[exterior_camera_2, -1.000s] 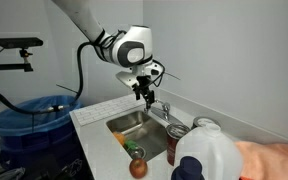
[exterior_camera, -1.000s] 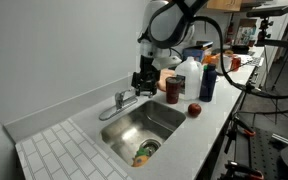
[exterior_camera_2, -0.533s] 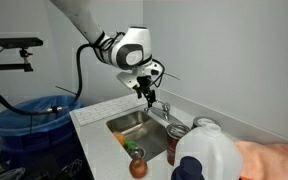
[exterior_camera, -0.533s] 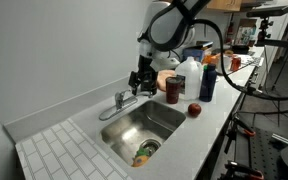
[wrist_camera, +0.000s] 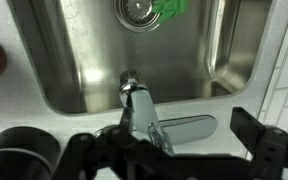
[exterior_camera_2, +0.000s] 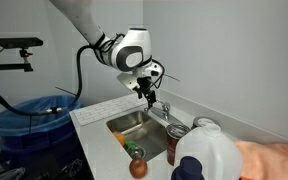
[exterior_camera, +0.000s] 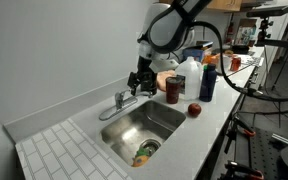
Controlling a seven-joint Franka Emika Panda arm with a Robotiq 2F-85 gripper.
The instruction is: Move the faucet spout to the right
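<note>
The faucet spout (exterior_camera: 111,109) is one thin shiny tube. It sits at the back edge of the bench (exterior_camera: 52,150), behind the middle of the sink (exterior_camera: 134,126). It sticks out from one short faucet base (exterior_camera: 126,99). Its long line runs out from the back edge. The tip points out over the back of the sink. In the wrist view there are shiny faucet parts at the back rim, and the one reaching out over the sink is the spout.

The hand (exterior_camera: 139,85) hangs over the faucet. In the wrist view its two black fingers (wrist_camera: 262,138) are spread wide, one on each side of the faucet. They are not squeezing anything. I cannot tell if the hand touches the faucet.

There is one sink. Down in it, by the drain, lies one green thing (wrist_camera: 172,8).

On the end of the bench away from the tiles stand one red can (exterior_camera: 173,88), one white jug (exterior_camera: 188,74) and one blue bottle (exterior_camera: 208,78). One red apple (exterior_camera: 194,110) sits nearer the front edge, just past the sink corner.
</note>
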